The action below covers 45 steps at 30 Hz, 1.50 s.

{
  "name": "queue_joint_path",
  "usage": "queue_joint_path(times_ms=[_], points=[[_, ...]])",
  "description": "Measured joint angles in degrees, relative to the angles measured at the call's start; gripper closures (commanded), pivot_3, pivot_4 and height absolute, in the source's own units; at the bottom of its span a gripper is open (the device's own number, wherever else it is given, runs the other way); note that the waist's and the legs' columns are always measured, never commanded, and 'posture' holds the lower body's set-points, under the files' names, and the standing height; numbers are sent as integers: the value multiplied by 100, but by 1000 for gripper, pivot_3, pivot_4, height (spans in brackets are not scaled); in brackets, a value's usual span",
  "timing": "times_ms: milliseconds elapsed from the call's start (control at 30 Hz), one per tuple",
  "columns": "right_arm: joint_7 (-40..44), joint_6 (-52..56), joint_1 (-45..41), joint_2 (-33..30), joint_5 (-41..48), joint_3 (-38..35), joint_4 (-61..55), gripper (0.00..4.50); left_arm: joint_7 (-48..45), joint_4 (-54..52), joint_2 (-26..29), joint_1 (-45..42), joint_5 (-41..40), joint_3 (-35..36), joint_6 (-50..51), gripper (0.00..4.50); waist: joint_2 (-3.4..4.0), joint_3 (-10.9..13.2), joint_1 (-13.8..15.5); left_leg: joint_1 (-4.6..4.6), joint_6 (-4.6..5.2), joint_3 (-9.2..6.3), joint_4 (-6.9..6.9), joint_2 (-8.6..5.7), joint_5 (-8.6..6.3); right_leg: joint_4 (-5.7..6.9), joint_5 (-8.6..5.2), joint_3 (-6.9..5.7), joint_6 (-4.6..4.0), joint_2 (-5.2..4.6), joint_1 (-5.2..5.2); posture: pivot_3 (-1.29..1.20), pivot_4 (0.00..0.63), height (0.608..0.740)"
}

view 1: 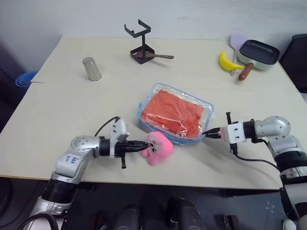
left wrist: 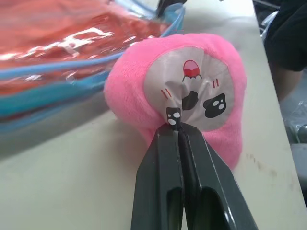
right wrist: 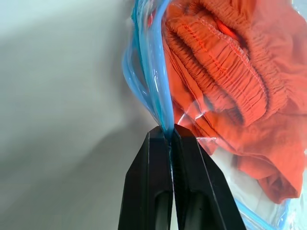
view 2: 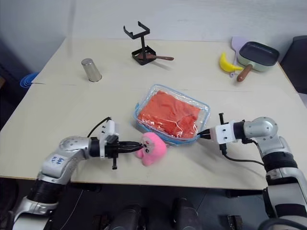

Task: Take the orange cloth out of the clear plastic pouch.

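Observation:
The clear plastic pouch (view 1: 207,111) with blue edging lies at the table's middle, and the folded orange cloth (view 1: 173,113) fills it. My right gripper (view 1: 207,132) is shut on the pouch's blue edge (right wrist: 160,103) at its near right corner. A pink plush bunny toy (view 1: 159,148) sits against the pouch's near left side. On the toy's face patch (left wrist: 194,91) my left gripper (view 1: 145,144) is shut, pinching the fabric.
A metal cup (view 1: 91,68) stands at the far left. A black wire stand (view 1: 140,44) with a wooden spoon sits at the far middle. A banana (view 1: 228,61), a lilac spatula and a small pan (view 1: 257,52) lie at the far right.

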Motion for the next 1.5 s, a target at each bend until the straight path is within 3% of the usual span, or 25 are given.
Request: queue_joint_path(times_ms=[233,367,533,567,633,800,900,1000,1033,1167,1367,1500], points=[[749,-569,-352,-60,348,-1,768,4470,93,429,309,209,-211,836,-15,4500,2,1,-16,0,0,0,-1,3,0,4,0,-1,0,0,-2,0,150,740],[807,-590,-485,-85,372,-5,1102,4470,39,656,629,479,-241,1274,-125,4500,6,3,-26,0,-1,0,-2,5,0,2,0,0,0,0,-2,0,150,740],[679,-637,-551,-23,345,-8,1265,4470,113,680,650,617,-232,1471,-423,4500,9,5,-26,0,-2,0,-1,5,-1,3,0,1,0,-1,-3,0,150,740],[656,-577,-539,7,361,-25,1254,4492,178,680,632,611,-229,1497,-477,4281,9,5,-26,0,-2,1,-1,4,-1,5,0,1,0,-2,-2,0,150,740],[653,-382,-424,44,483,-136,1190,3985,296,666,580,582,-233,1537,-538,3913,9,5,-13,-1,-2,0,-2,4,-1,7,0,0,0,-2,-2,0,150,740],[660,364,475,-28,998,-412,321,2493,300,569,651,506,-212,1570,-715,2493,9,5,1,-5,-1,-4,-3,4,-2,6,0,-4,0,-2,-3,0,150,740],[535,1236,1460,-356,1533,-838,-964,1464,-240,568,1214,249,223,1290,-1617,1598,14,8,28,-6,-4,-7,-4,3,-3,3,0,-9,0,-2,-4,0,150,740],[305,2411,2692,-949,2118,-1435,-2467,444,-838,633,1592,-282,587,987,-2454,1592,37,10,89,-4,-2,-5,-6,-2,-5,-4,0,-9,0,-10,1,0,150,740],[218,2797,3079,-1091,2271,-1623,-2967,66,-941,659,1529,-549,634,840,-2614,1592,37,10,107,0,-1,-3,-4,-2,-6,-8,0,-8,0,-8,3,0,150,740],[-258,4052,4356,-1266,2679,-2104,-4704,24,-1084,951,823,-1482,962,58,-3089,1592,34,9,168,5,-1,9,-3,-4,-7,5,1,-1,1,0,2,0,150,740],[-1028,4977,5066,-854,2775,-2019,-6260,24,-939,2418,-511,-2311,1965,-1196,-4033,1592,23,12,152,1,0,26,-4,-7,-6,10,4,9,7,15,-6,0,150,740],[-1401,5254,5169,-653,2717,-1954,-6646,24,-653,3376,-846,-2681,2405,-1449,-4471,1592,11,20,162,-1,3,25,-2,-7,-4,6,4,11,7,14,-10,0,150,740]])
